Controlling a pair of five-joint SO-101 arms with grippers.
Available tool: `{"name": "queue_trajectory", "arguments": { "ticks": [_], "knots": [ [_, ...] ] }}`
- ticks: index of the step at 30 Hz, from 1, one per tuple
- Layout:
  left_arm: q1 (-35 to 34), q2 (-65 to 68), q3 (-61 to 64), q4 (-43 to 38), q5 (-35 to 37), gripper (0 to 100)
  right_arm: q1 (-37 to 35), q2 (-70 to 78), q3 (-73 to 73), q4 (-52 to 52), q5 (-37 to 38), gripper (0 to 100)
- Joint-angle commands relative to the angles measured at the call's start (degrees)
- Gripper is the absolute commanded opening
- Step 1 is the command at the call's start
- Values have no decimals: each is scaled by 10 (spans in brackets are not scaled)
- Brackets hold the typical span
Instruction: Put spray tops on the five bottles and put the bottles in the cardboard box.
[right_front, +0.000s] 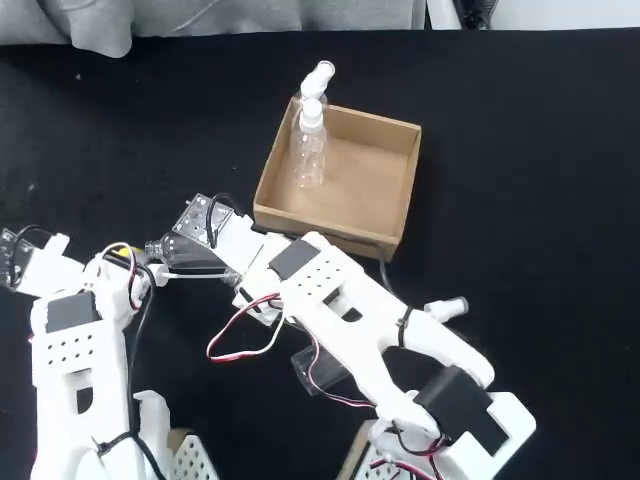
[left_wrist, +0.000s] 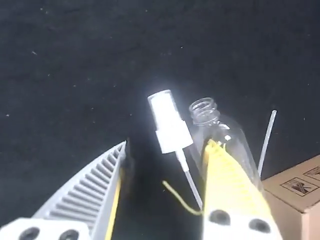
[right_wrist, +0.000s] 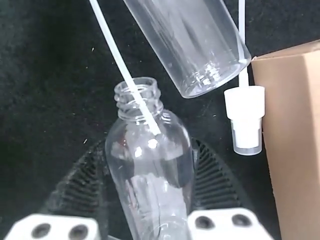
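My right gripper (right_wrist: 150, 180) is shut on a clear uncapped bottle (right_wrist: 149, 160), held low over the table left of the cardboard box (right_front: 340, 185), neck pointing left (right_front: 165, 250). A white spray top (left_wrist: 169, 122) lies just ahead of my open left gripper (left_wrist: 167, 145), whose fingers stand wide apart. The top's thin tube (right_wrist: 125, 70) crosses the held bottle's neck; I cannot tell if it is inside. A second uncapped bottle (right_wrist: 190, 45) lies beside it. Two capped bottles are in the box.
Another spray top (right_wrist: 245, 117) lies against the box's outer wall. The white top (right_front: 321, 77) of one capped bottle shows at the box's far corner. A loose top (right_front: 446, 308) and a clear bottle (right_front: 318, 370) lie by the right arm.
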Motion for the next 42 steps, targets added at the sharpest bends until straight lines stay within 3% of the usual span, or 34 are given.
{"name": "queue_trajectory", "arguments": {
  "ticks": [1,23,28,34,40,42],
  "knots": [
    [9,3,-37,-11,4,220,-11,-4,-41,-9,-1,54],
    [35,178,-44,-142,37,220,-11,-4,-41,-9,-1,54],
    [78,229,-48,-145,40,220,-11,-4,-41,-9,-1,54],
    [77,275,-61,-146,55,217,-11,-4,-41,-9,-1,54],
    [34,266,-63,-146,53,22,-11,-4,-41,-9,-1,54],
    [20,255,-59,-146,53,48,-11,-4,-41,-9,-1,54]
  ]
}}
